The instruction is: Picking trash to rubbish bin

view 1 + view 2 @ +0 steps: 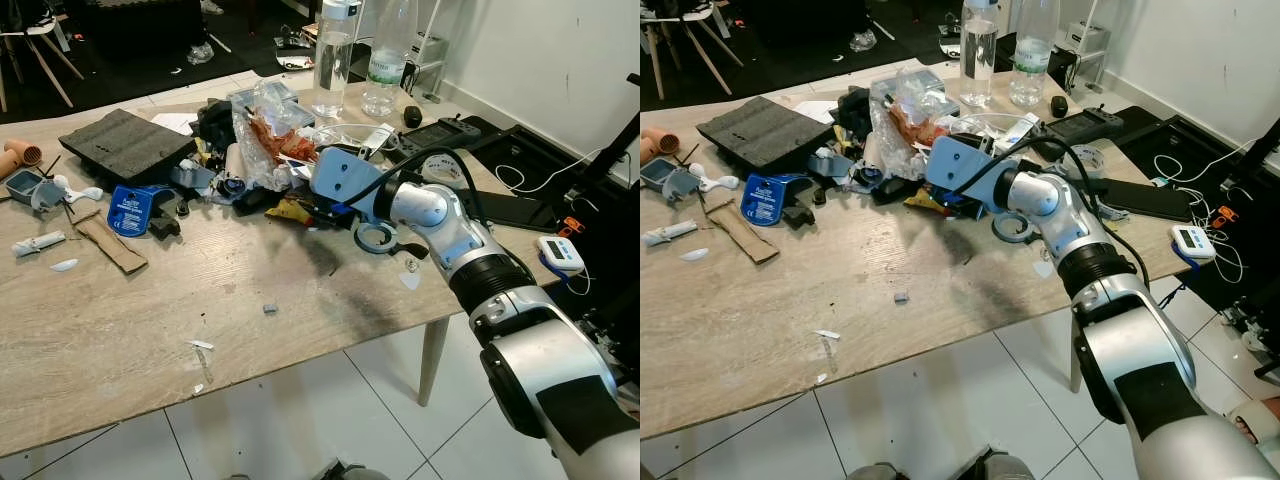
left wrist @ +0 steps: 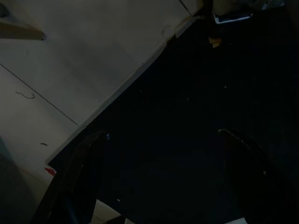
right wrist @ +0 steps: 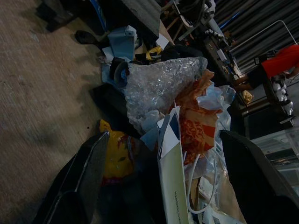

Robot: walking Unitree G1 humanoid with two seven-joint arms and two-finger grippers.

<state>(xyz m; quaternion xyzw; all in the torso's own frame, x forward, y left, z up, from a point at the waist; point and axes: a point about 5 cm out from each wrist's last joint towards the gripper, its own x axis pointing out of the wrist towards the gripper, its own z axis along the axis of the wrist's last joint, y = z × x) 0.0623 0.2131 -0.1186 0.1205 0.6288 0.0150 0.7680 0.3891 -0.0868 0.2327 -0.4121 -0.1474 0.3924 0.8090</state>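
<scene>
A heap of trash lies on the wooden table [image 1: 150,330]: crumpled bubble wrap [image 1: 258,140], an orange printed bag [image 1: 285,140], a yellow wrapper [image 1: 290,208] and dark scraps. My right gripper [image 1: 318,207], behind its blue wrist housing [image 1: 340,178], is low at the heap's near edge. In the right wrist view the right gripper [image 3: 164,136] is open, both black fingers [image 3: 79,182] spread. Between them sit the yellow wrapper [image 3: 114,154], a white carton [image 3: 173,177] and the bubble wrap [image 3: 159,86]. My left gripper [image 2: 161,134] hangs open in the dark over a black surface beside floor tiles.
Two clear bottles [image 1: 333,55] stand at the table's far edge. A grey tape roll [image 1: 377,238] lies under my right forearm. To the left are a dark foam slab [image 1: 125,140], a blue packet [image 1: 128,210] and a cardboard strip [image 1: 110,245]. Cables and a white device [image 1: 560,252] lie right.
</scene>
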